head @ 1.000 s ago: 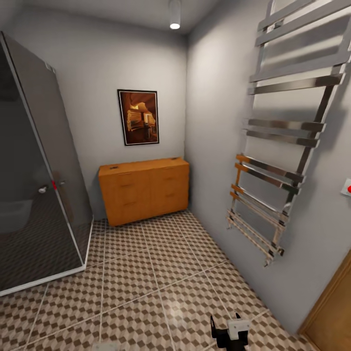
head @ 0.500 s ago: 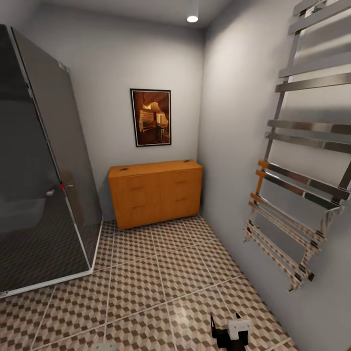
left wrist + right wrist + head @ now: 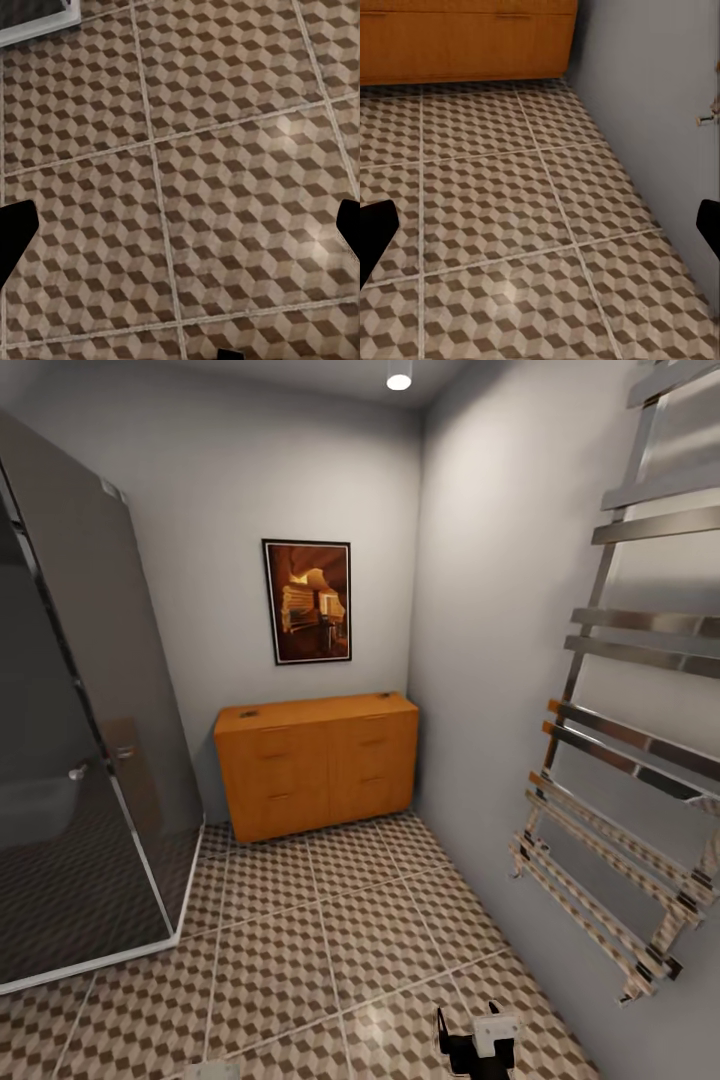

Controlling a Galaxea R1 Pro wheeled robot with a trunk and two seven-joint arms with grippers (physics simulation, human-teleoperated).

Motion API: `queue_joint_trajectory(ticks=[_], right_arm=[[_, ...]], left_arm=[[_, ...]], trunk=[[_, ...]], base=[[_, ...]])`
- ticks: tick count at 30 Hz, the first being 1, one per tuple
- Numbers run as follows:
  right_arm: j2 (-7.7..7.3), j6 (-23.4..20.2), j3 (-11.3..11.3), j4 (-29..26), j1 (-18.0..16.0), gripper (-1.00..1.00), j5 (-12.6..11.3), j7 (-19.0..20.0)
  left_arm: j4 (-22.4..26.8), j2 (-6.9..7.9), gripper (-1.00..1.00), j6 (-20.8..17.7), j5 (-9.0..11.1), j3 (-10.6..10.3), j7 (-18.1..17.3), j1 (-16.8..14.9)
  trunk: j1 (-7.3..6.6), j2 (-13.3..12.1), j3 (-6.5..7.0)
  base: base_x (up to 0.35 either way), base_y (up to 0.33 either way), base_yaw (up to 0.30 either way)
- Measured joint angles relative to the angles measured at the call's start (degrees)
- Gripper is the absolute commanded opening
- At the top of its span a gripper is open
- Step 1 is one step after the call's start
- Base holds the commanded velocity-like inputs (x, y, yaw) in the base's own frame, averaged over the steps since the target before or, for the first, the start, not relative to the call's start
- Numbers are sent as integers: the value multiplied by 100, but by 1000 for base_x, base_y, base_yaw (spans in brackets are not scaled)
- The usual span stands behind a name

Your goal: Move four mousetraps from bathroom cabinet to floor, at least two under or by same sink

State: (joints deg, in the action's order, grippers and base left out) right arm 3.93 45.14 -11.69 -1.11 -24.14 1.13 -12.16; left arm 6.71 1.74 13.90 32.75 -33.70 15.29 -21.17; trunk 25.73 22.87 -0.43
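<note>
The orange-brown cabinet (image 3: 318, 765) stands against the far wall, and its lower front (image 3: 465, 41) shows in the right wrist view. Two tiny dark flat things lie on its top, one near the left end (image 3: 248, 713) and one near the right end (image 3: 385, 696); they are too small to tell as mousetraps. The cube-patterned bathroom floor (image 3: 330, 930) runs from me to the cabinet. My right gripper (image 3: 468, 1038) hangs low over the floor, open and empty (image 3: 540, 232). My left gripper (image 3: 180, 240) is open over bare tiles. The bathroom sink is out of view.
A dark glass shower enclosure (image 3: 70, 760) fills the left side, with a white base rail (image 3: 90, 960). A chrome towel rail (image 3: 620, 760) juts from the right wall. A framed picture (image 3: 307, 601) hangs above the cabinet.
The camera has moved forward and turned a little, so the towel rail has slid right and the cabinet looks slightly nearer. The grippers hold the same pose.
</note>
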Motion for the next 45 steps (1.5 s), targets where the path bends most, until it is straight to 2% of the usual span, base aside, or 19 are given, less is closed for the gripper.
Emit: queue_joint_trajectory(ticks=[2, 5, 9, 16, 24, 28, 45], right_arm=[[-87, 2, 3, 0, 0, 100, -3, 2], [-294, 1, 5, -4, 0, 100, -10, 14], [-451, -4, -6, -1, -1, 100, -10, 27], [-436, -23, -14, 2, -1, 100, -10, 21], [-423, -26, -15, 2, -1, 100, -10, 19], [-414, -27, -15, 2, -1, 100, -10, 21], [-418, -28, -14, 2, -1, 100, -11, 21]], left_arm=[[0, 0, 100, 0, 1, 0, 0, 0], [0, 0, 100, 0, 2, 0, 0, 0], [-13, 0, 100, -3, 3, 0, 1, 0], [-52, 0, 100, -10, 3, 1, 7, -1], [-786, 56, 100, -43, 0, 6, 31, 4], [-1000, 67, 100, -73, 21, -9, 42, 11], [-1082, 45, 100, -63, 33, -3, 35, 30]], trunk=[[0, 0, 0], [0, 0, 0], [1, 0, 0], [3, 0, 0], [3, -1, 0], [3, -1, 0], [3, -1, 0]], base=[[309, 0, 0], [296, 0, 0], [205, 0, 0], [55, 0, 0], [6, 0, 0], [1, 0, 0], [0, 0, 0]])
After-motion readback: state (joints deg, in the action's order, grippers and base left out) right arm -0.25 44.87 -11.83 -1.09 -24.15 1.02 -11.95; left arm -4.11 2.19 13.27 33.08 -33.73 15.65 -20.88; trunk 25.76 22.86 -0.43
